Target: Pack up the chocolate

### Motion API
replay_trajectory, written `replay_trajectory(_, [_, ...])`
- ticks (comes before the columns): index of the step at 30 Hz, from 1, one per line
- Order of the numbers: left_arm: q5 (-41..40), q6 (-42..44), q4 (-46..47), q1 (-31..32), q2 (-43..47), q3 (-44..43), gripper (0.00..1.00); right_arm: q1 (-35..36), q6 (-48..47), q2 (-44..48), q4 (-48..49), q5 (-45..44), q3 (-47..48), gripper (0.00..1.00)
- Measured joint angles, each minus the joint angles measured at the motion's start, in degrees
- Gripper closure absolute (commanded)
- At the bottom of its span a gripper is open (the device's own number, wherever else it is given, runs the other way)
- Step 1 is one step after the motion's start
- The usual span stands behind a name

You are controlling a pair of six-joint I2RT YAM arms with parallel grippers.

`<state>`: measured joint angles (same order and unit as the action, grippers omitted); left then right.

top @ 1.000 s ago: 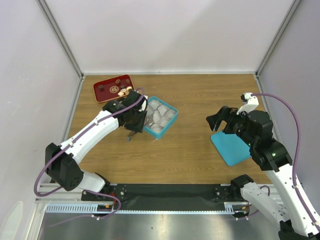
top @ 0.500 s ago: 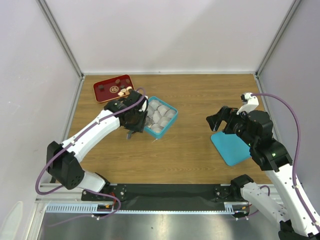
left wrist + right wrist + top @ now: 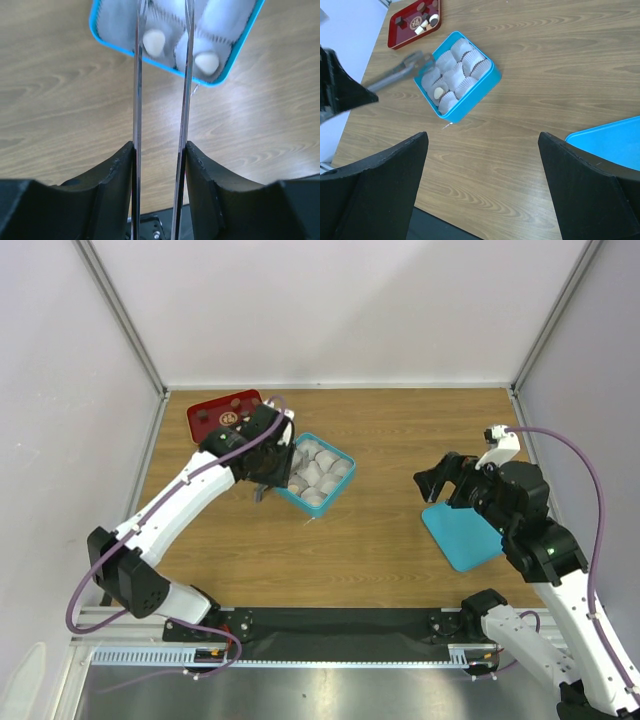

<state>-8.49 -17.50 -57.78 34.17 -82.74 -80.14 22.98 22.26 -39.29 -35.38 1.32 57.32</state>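
Note:
The teal box [image 3: 316, 476] holds white paper cups, and two light tan pieces of chocolate [image 3: 154, 42] [image 3: 206, 62] sit in cups near its front edge. One tan piece [image 3: 439, 93] also shows in the right wrist view. More chocolate [image 3: 424, 25] lies on the red tray [image 3: 206, 416]. My left gripper [image 3: 160, 145] is shut on metal tongs [image 3: 186, 75]. Their two blades stand apart above the box with nothing between them, and their tips run out of that view. My right gripper [image 3: 482, 137] hangs open and empty over bare wood, to the right of the box.
The teal lid [image 3: 461, 537] lies flat on the table under my right arm. The left arm partly covers the red tray. White walls close the table at the back and on both sides.
My left gripper has moved away from the near edge, toward the red tray, carrying the tongs along the box's left side. The tongs' blades have spread a little. The right arm has not moved.

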Motion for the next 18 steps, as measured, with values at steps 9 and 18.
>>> replay_trajectory(9, [-2.6, 1.3, 0.1, -9.7, -2.8, -12.9, 0.51, 0.0, 0.1, 0.3, 0.0, 0.1, 0.4, 0.00])
replay_trajectory(18, [-3.4, 1.0, 6.3, -28.6, -12.8, -14.3, 0.48, 0.0, 0.1, 0.8, 0.1, 0.5, 0.4, 0.00])
